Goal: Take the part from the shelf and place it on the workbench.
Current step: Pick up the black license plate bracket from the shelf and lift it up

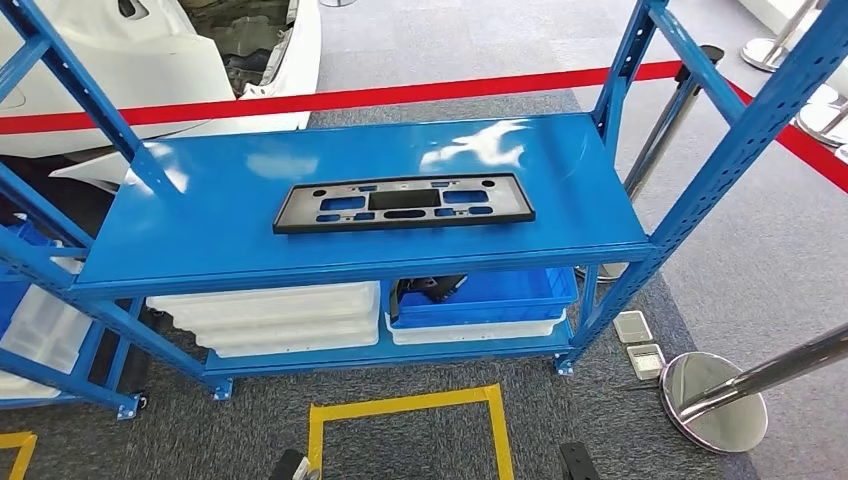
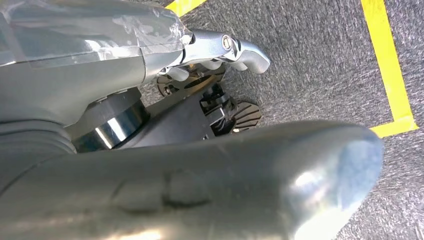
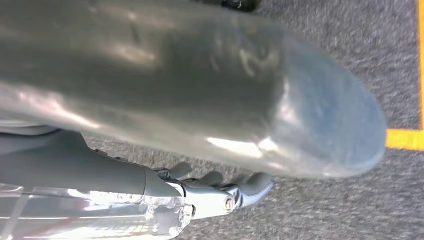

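Both robot hands, left (image 2: 220, 50) and right (image 3: 220, 197), are hung over carpet, nothing held, fingers loosely apart; flat black part (image 1: 402, 202) is seen well ahead on the shelf (image 1: 560, 175).

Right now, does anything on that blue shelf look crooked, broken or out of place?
Nothing stands out. The black part lies flat on the top shelf, roughly square to its front edge. Below, the white trays are stacked evenly, and a dark object pokes from the blue bin.

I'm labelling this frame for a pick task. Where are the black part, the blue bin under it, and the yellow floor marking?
black part (image 1: 403, 203), head view, its central dark panel.
blue bin (image 1: 500, 293), head view, its inner floor on the lower shelf.
yellow floor marking (image 1: 405, 404), head view, the far strip of the tape outline.
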